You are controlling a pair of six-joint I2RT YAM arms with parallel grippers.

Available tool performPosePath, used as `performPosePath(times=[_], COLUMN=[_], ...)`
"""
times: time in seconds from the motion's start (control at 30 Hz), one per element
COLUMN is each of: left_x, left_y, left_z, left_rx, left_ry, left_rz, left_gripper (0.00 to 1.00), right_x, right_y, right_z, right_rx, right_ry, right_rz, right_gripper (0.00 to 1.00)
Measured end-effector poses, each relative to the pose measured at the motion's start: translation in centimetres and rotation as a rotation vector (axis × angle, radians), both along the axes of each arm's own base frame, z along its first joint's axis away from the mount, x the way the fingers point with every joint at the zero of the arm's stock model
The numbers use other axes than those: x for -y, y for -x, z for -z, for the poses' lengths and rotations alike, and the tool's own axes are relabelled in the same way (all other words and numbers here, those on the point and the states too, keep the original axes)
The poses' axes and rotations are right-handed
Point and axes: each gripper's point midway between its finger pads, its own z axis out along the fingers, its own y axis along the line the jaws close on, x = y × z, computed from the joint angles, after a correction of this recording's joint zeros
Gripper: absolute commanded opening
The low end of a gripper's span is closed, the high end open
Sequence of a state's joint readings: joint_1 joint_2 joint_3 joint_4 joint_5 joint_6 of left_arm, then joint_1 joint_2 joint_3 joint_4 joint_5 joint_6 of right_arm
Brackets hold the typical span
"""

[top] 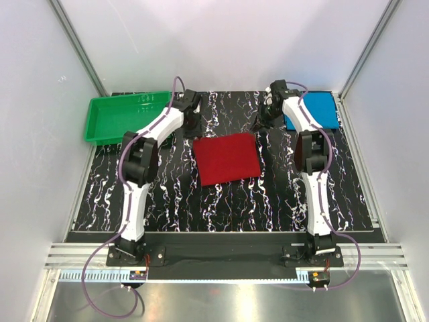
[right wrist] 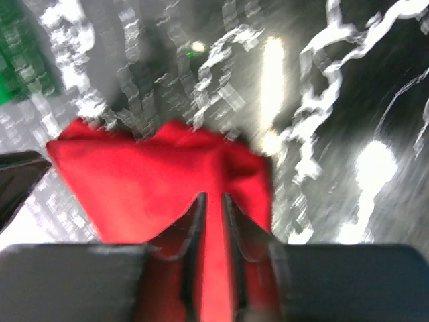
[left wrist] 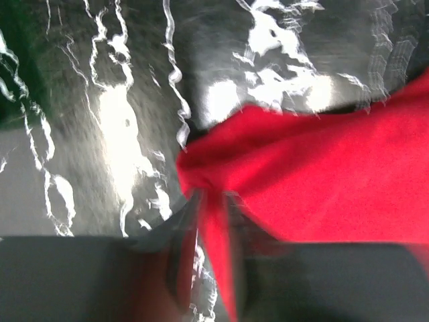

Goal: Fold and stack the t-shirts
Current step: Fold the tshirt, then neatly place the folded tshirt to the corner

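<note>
Blurrily, left gripper (left wrist: 208, 201), right gripper (right wrist: 213, 201) narrow astride red t-shirt (top: 226, 158), grip unclear, green tray (top: 124, 119)

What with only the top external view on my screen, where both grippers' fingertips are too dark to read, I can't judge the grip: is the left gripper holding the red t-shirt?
Observer: Yes. Its wrist view shows the left gripper with a bunched strip of the red t-shirt running between its fingers.
Operator: And the right gripper?
Observer: Likewise. The right gripper has a red fold filling the gap between its fingers.
Operator: Does the cloth lie flat there?
Observer: No, it rises in a peak toward the fingers.
</note>
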State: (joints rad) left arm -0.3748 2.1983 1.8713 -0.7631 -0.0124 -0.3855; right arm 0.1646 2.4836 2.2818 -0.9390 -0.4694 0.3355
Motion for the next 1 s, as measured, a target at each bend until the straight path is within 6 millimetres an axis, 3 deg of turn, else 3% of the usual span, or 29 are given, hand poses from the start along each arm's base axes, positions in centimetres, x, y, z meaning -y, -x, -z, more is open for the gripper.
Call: performPosePath(times=[0.1, 0.13, 0.27, 0.37, 0.47, 0.57, 0.63, 0.7, 0.83, 1.0], left_x=[-0.5, -0.8, -1.4, -1.3, -1.5, -1.1, -0.6, 0.1, 0.9, -0.7], left_y=[-1.3, -1.5, -1.9, -1.4, 1.1, 3.9, 6.2, 8.7, 13.6, 17.7], left_z=[1.7, 1.7, -0.8, -4.8, -10.5, -15.9, -18.0, -18.3, -15.2, -12.0], left_rx=[-0.018, -0.017, 0.034, 0.115, 0.201, 0.303, 0.344, 0.346, 0.249, 0.14], left_ry=[-0.032, -0.044, -0.068, -0.038, 0.021, 0.118, 0.177, 0.221, 0.253, 0.229], left_rz=[0.001, -0.002, -0.001, 0.003, 0.016, 0.041, 0.06, 0.084, 0.118, 0.096], left_gripper=[0.54, 0.55, 0.57, 0.57, 0.57, 0.56, 0.56, 0.55, 0.55, 0.55], right_x=[0.5, 0.8, 1.7, 1.9, 1.4, 0.6, 0.4, 0.0, -0.4, -0.7], right_y=[-0.1, 0.2, 0.7, 2.0, 3.4, 3.9, 4.1, 4.0, 3.2, 2.8], right_z=[2.1, 2.4, 1.7, 0.3, -0.7, -0.3, 0.3, 0.5, 0.9, 2.3], right_rx=[-0.033, -0.047, -0.02, 0.002, 0.01, 0.02, 0.027, 0.045, 0.099, 0.118], right_ry=[0.04, 0.055, 0.108, 0.104, 0.058, 0.012, -0.005, -0.02, -0.038, -0.049], right_rz=[0.008, 0.007, -0.016, -0.042, -0.078, -0.119, -0.145, -0.174, -0.219, -0.248], right_gripper=[0.49, 0.51, 0.66, 0.75, 0.8, 0.81, 0.82, 0.82, 0.82, 0.81])
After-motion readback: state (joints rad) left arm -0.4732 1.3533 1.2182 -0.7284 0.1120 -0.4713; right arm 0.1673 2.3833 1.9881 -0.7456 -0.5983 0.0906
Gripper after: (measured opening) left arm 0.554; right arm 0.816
